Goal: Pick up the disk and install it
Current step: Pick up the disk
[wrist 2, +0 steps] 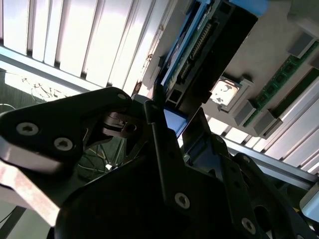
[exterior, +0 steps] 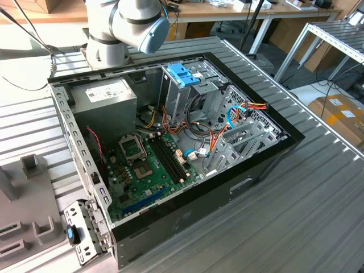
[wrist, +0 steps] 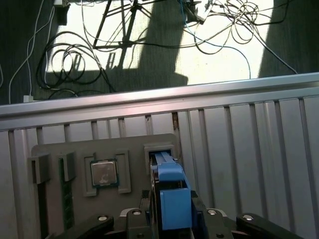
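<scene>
Gripping disk, pincer overlooks ribbed table, floor.

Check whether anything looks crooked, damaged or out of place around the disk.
Nothing stands out. The disk stands straight on edge in its slot in the grey holder, the end effector straddling it, and the chip beside it lies flat in its pocket.

Blue plastic on disk, ribbed metal table
</scene>
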Tool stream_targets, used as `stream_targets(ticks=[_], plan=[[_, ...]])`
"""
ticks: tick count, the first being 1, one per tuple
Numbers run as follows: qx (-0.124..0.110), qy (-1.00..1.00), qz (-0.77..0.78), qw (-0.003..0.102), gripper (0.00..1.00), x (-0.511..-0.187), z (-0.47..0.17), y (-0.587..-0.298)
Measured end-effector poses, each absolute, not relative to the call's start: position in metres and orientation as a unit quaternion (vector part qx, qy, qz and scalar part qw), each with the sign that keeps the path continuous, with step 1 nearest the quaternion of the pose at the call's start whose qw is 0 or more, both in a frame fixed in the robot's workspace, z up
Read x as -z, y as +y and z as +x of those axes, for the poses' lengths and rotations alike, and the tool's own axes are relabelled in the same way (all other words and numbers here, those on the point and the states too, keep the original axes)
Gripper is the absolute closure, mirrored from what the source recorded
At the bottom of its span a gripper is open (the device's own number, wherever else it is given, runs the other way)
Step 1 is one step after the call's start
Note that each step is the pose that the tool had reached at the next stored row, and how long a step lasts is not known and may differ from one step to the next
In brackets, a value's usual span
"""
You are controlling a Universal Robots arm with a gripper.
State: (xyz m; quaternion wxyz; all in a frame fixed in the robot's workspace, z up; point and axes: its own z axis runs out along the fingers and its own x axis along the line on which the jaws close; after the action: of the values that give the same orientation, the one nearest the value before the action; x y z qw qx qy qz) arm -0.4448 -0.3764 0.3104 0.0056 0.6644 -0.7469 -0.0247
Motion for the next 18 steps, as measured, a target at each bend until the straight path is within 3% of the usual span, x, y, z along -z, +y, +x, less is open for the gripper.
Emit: stream_targets(ticks=[18], plan=[[0.025, -0.747, 0.664, 0.006, 0.58, -0.3025, -0.4448, -0.3764]])
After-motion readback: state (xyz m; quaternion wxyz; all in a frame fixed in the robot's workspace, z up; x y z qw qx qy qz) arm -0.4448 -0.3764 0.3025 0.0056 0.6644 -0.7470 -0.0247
